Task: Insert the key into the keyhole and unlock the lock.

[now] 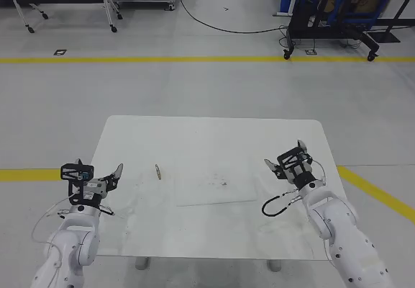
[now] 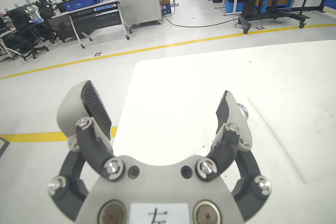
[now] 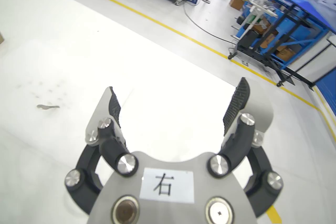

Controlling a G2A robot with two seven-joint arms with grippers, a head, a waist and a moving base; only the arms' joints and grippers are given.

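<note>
Both grippers hold nothing. Left gripper (image 2: 157, 99): fingers (image 2: 95, 109) spread wide, off the mat's (image 1: 193, 196) left side, at the table (image 1: 193, 137) edge. Right gripper (image 3: 177, 88): fingers likewise spread, off the mat's right side. Key (image 3: 48, 107) lies flat on the mat, near its middle. Lock (image 1: 157, 171) (small, its detail too fine to make out) sits just off the mat's far left corner.

Risks, as I judge them:
- The flat key gives the fingers little to catch. It may skid on the mat or get pinched crooked.
- The lock looks loose and light, so pushing the key in unbraced would shove it.
- Which way the keyhole faces is unknown.

Writing: a white label (image 3: 166, 187) with one hand-drawn character on each gripper's base. Nothing legible on key or lock.
</note>
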